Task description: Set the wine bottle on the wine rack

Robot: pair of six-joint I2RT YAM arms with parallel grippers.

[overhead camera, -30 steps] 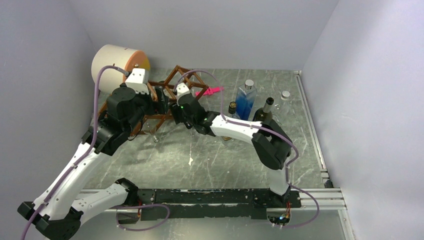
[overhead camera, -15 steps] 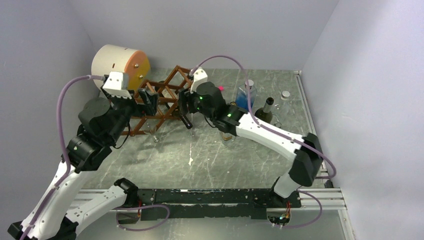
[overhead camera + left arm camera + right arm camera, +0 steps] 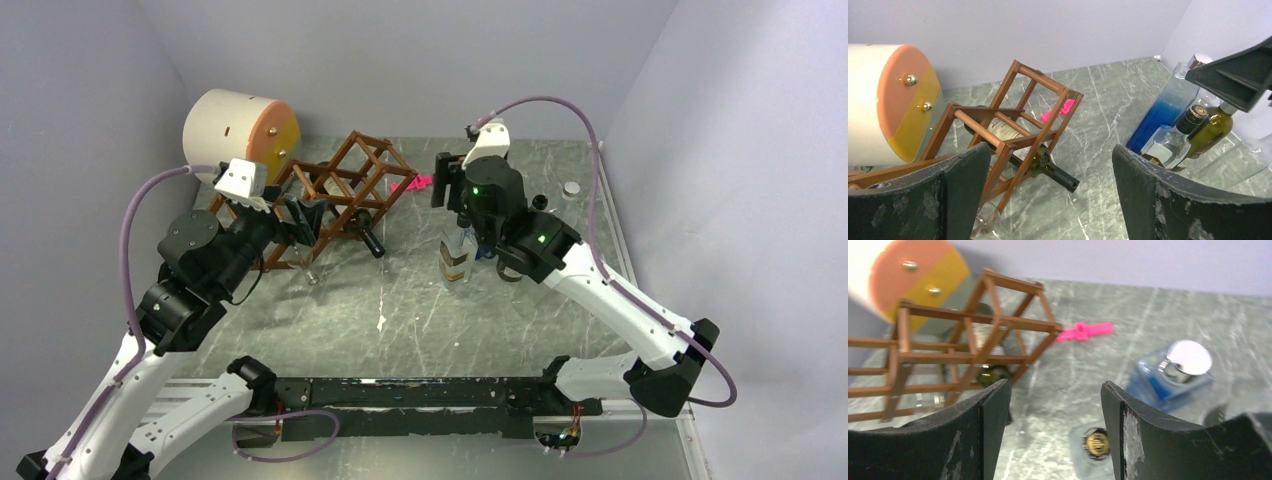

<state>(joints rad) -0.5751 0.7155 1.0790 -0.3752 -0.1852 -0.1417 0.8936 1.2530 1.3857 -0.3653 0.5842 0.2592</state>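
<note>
**Wine bottle lies in the rack; both sets of jaws are open and empty**

We see the wine rack (image 3: 345, 185) on the far left of the grey marbled tabletop (image 3: 420, 310), just beside the cream-and-orange drum (image 3: 240, 125). The wine bottle (image 3: 1034, 161) lies on its side in one of the rack's lower cells. Its pale label shows through the bars, and its dark neck pokes out of the near-right face of the rack. We cannot tell whether the capped end touches the tabletop.

The left jaws hang near the rack's left end. They stand wide apart, with nothing between them and nothing touching them. From the left wrist view we look between them at the rack and the bottle.

The right jaws are well to the right of the rack, above a group of upright bottles. They are parted too, and between them we see tabletop and the gold-topped cap of a bottle below.

That group includes a blue square bottle (image 3: 1173, 372) with a silver cap, a clear bottle with a gold-topped cap (image 3: 1096, 442) just near of it, and a dark olive bottle (image 3: 1210, 130) to their right. A small pink object (image 3: 418, 183) lies flat on the tabletop between the rack and the blue bottle. It touches neither of them.
</note>
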